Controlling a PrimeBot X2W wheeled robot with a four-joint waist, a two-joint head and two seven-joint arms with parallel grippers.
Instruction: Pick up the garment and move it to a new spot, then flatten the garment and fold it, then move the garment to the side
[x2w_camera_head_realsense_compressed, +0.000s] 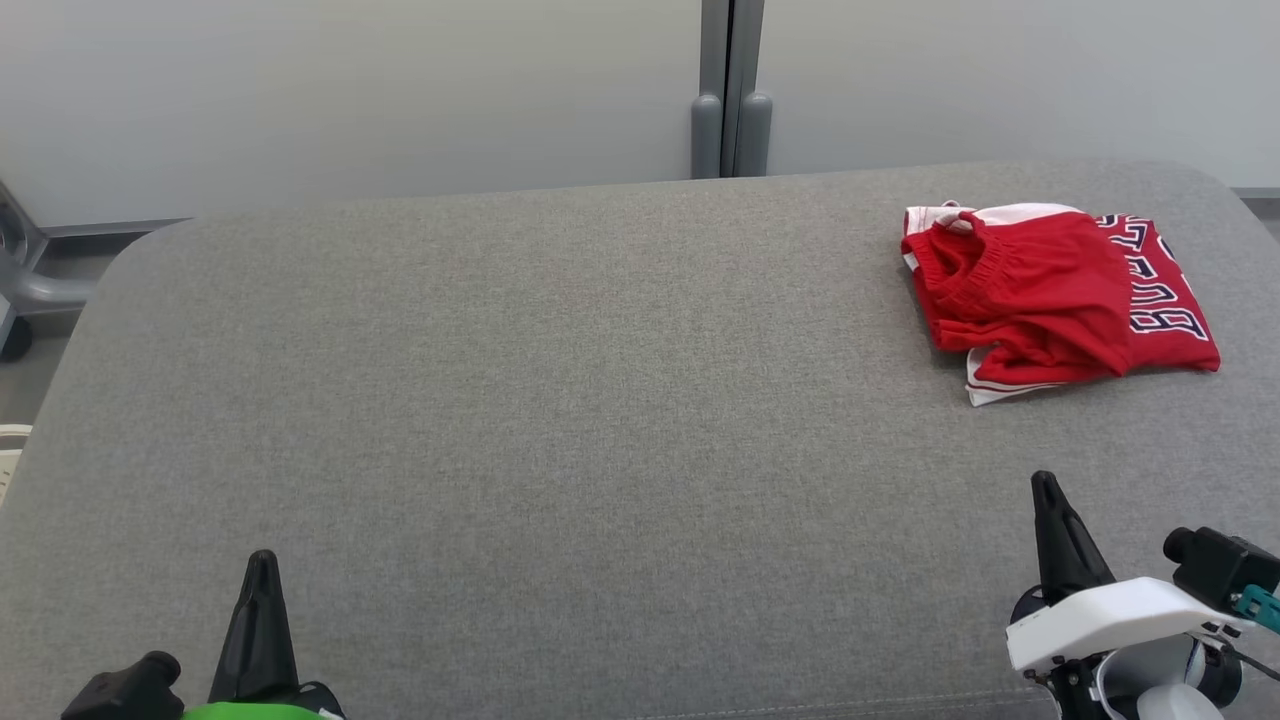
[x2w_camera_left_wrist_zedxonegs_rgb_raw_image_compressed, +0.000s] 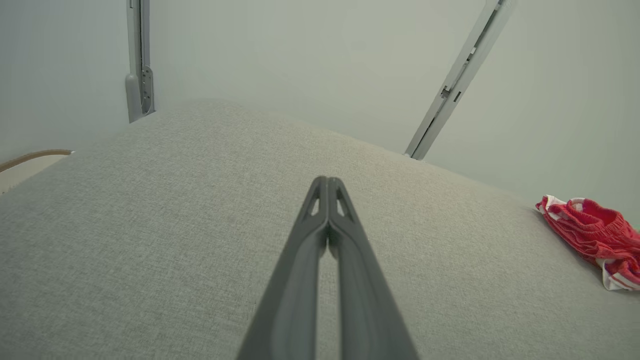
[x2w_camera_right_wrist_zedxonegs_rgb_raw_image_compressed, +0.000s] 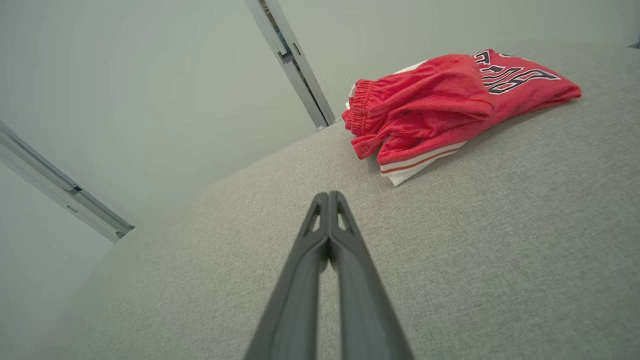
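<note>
Shorts (x2w_camera_head_realsense_compressed: 1040, 290), red with white striped trim and dark lettering, folded into a compact bundle on the far right part of the grey fabric-covered table (x2w_camera_head_realsense_compressed: 560, 400). Long axis runs across the table's width, its right end slanting slightly toward the table's near edge. The elastic waistband (x2w_camera_head_realsense_compressed: 950, 255) points to the table's left side and the lettered leg (x2w_camera_head_realsense_compressed: 1165, 290) to its right edge. Over the table's near left part, the left gripper (x2w_camera_head_realsense_compressed: 262, 558) is clenched tip to tip on nothing. Over the near right part, the right gripper (x2w_camera_head_realsense_compressed: 1043, 480) is likewise pressed closed and empty, well apart from the shorts.
</note>
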